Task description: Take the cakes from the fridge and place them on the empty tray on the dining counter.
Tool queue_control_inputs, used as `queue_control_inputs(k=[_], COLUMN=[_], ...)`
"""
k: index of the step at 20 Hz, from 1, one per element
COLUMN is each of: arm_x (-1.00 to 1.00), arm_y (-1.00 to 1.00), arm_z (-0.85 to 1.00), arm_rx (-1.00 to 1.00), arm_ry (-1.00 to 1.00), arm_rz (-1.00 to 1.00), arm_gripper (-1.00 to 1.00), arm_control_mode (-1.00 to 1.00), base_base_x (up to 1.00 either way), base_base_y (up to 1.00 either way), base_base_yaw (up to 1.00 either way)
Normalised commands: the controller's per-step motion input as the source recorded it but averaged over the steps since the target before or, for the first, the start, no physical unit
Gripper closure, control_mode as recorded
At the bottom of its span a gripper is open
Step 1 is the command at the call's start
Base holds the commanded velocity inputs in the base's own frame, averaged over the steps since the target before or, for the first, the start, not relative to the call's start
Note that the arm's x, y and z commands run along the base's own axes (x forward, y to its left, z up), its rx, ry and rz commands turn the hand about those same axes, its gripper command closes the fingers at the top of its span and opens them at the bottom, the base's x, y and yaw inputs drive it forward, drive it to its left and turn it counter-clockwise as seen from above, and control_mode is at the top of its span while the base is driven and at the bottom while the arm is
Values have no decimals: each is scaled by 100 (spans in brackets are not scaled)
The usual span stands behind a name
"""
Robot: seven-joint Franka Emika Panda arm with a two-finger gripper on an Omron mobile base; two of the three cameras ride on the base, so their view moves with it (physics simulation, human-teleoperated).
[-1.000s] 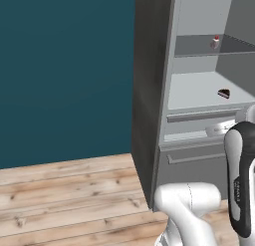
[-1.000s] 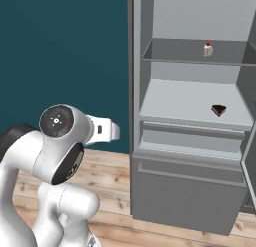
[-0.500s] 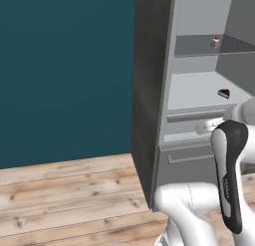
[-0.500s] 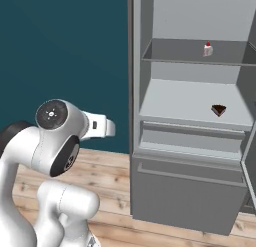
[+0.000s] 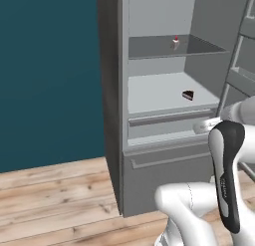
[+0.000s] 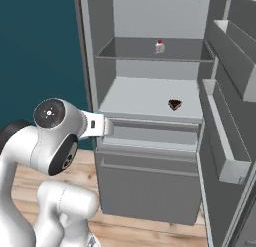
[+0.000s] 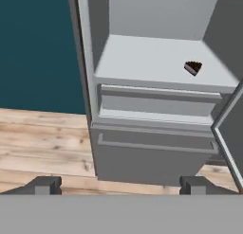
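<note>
Fridge stands open, grey body against a teal wall, on a light wood plank floor. Door swung out to the right; its inner door bins are grey, contents can't be made out.

Upper shelf: white cake slice with red cherry top, upright, near the middle of the shelf. Same slice in the left base view, small.

Lower shelf, pale grey: dark chocolate cake wedge sits toward the right front, alone on the shelf. Also in the left base view and the hand view, where a pinkish layer shows along its side. The two slices are well apart, one shelf above the other, neither touched.

Below the lower shelf a shallow drawer front, then a larger bottom drawer, both closed.

Gripper is released: finger tips spread wide at the bottom of the hand view, nothing between them. It is outside the fridge, low and in front, looking at the drawer fronts and lower shelf; the chocolate wedge is up and to the right of it, well apart. White arm is folded in front of the fridge at about drawer height.
</note>
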Motion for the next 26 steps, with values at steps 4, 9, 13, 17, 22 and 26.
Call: queue_control_inputs(k=[4, 9, 13, 17, 22, 26], arm_x=[0, 0, 0, 0, 0, 0], arm_y=[0, 0, 0, 0, 0, 0], arm_z=[0, 0, 0, 0, 0, 0], arm_rx=[0, 0, 0, 0, 0, 0], arm_ry=[0, 0, 0, 0, 0, 0], arm_rz=[0, 0, 0, 0, 0, 0], arm_gripper=[-100, -100, -100, -100, -100, -100], arm_control_mode=[100, 100, 100, 100, 100, 100], base_base_x=[28, 92, 100, 100, 90, 39], base_base_y=[-33, 9, -2, -34, -41, -26], base_base_yaw=[-2, 0, 0, 0, 0, 0])
